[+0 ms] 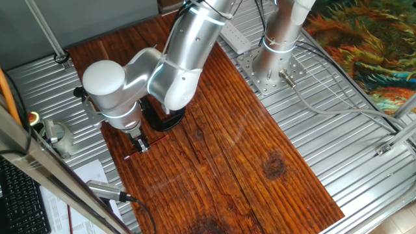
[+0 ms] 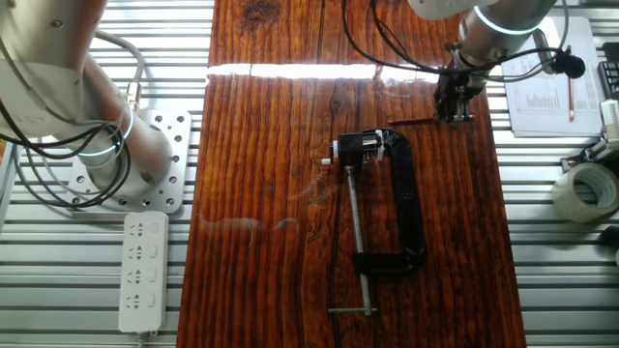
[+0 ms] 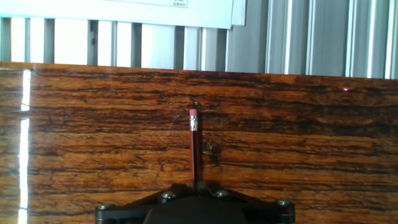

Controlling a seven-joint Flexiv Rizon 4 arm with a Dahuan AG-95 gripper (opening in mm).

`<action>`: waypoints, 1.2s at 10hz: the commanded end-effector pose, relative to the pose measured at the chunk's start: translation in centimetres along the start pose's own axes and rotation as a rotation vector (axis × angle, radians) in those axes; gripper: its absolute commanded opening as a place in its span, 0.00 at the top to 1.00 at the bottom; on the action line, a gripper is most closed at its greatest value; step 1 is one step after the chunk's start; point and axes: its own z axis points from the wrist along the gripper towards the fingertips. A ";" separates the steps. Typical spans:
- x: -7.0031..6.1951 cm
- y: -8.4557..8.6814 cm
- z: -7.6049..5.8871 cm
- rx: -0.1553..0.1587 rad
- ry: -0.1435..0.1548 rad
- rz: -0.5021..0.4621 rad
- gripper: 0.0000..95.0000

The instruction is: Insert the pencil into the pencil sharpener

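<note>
The pencil [image 3: 194, 146] is a thin red stick with a silver band and eraser end pointing away from the hand. It runs back between the jaws at the bottom of the hand view. My gripper [image 1: 140, 144] is shut on it low over the wooden board, near the board's edge. The pencil [image 1: 155, 141] sticks out on both sides of the fingers. In the other fixed view the gripper [image 2: 455, 111] holds the pencil [image 2: 411, 122] just beyond the black clamp frame [image 2: 414, 208]. The pencil sharpener [image 2: 360, 147] sits at the clamp's end nearer the gripper. In one fixed view my arm hides most of the clamp [image 1: 159, 120].
The wooden board [image 2: 271, 193] lies on a ribbed metal table. A second arm's base [image 2: 126, 155] and a white power strip [image 2: 143, 271] stand to one side. A tape roll [image 2: 585, 188] and papers [image 2: 546, 82] lie on the other. A grey pen-like tool [image 1: 107, 190] lies off the board.
</note>
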 end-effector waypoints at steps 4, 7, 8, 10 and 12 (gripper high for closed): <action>0.0 0.0 0.2 -0.005 -0.005 -0.013 0.80; 0.0 -0.1 0.7 -0.003 -0.006 -0.007 0.80; 0.0 -0.1 0.7 -0.002 -0.004 -0.006 0.80; 0.0 -0.1 0.7 -0.002 -0.003 -0.004 1.00; 0.0 -0.1 0.6 -0.007 -0.004 0.001 1.00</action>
